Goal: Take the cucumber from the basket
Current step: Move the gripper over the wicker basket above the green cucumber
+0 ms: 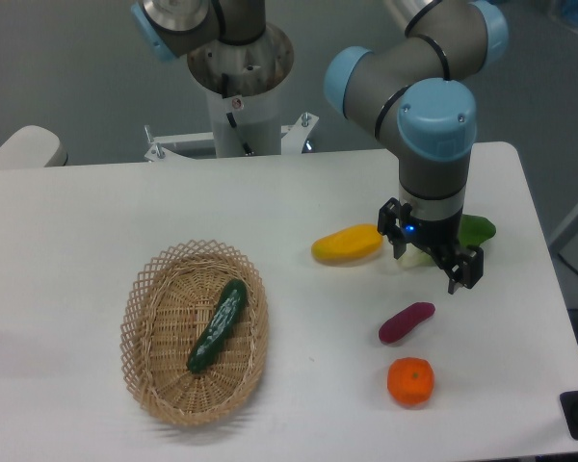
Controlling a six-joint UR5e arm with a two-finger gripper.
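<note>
Lying diagonally in basket, cucumber untouched; pickup not begun. Hand hangs well apart over right of worktop, holding nothing; fingers spread wide. Approach, grasp, lift all remain.

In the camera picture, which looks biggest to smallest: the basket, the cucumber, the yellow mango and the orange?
1. The basket, by far the largest.
2. The cucumber, long but slim.
3. The yellow mango; shorter than the cucumber but fatter, so these two are close.
4. The orange, smallest.
</note>
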